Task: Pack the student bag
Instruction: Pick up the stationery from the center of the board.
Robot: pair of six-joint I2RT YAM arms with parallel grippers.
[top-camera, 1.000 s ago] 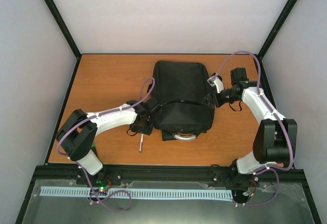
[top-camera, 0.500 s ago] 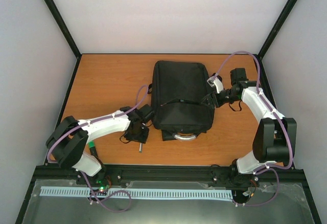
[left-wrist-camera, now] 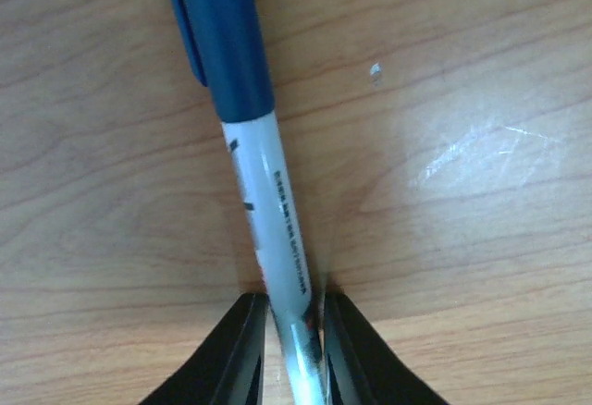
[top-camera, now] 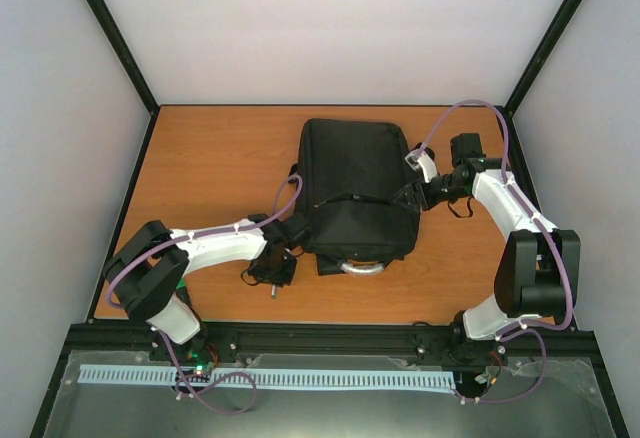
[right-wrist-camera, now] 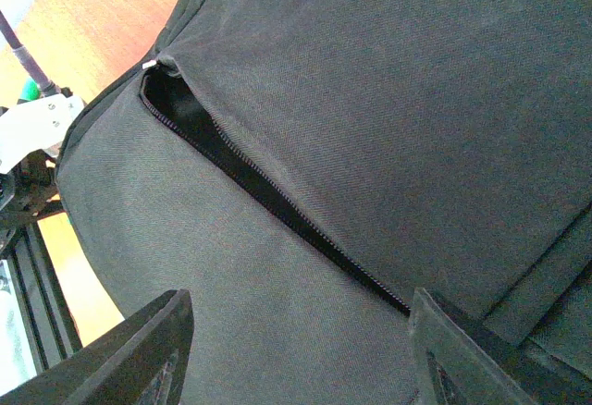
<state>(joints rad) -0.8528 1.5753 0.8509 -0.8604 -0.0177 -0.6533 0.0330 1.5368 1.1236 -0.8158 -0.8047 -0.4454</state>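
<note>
Pinching the pen (left-wrist-camera: 250,146) now, left hand (left-wrist-camera: 294,349) newly over it; right hand (right-wrist-camera: 296,331) wide.

Print along the pen (left-wrist-camera: 280,248) (its white barrel) is too small to read.

Top view: light bright, even, diffuse; only faint soft shadows cast on table (top-camera: 200,148) beneath arms. Student bag (top-camera: 355,173) rendered near-flat black, detail lost; overall sharpness modest.
Left wrist view: whitish glare patch seen on wood above and right of left jaws, scratches shown up in it; soft shadow laid along right side of pen (left-wrist-camera: 264,211); left jaws dark, blurred.
Right wrist view: fabric weave resolved sharply above right jaws; right jaws softened; table overexposed far upper left.
</note>
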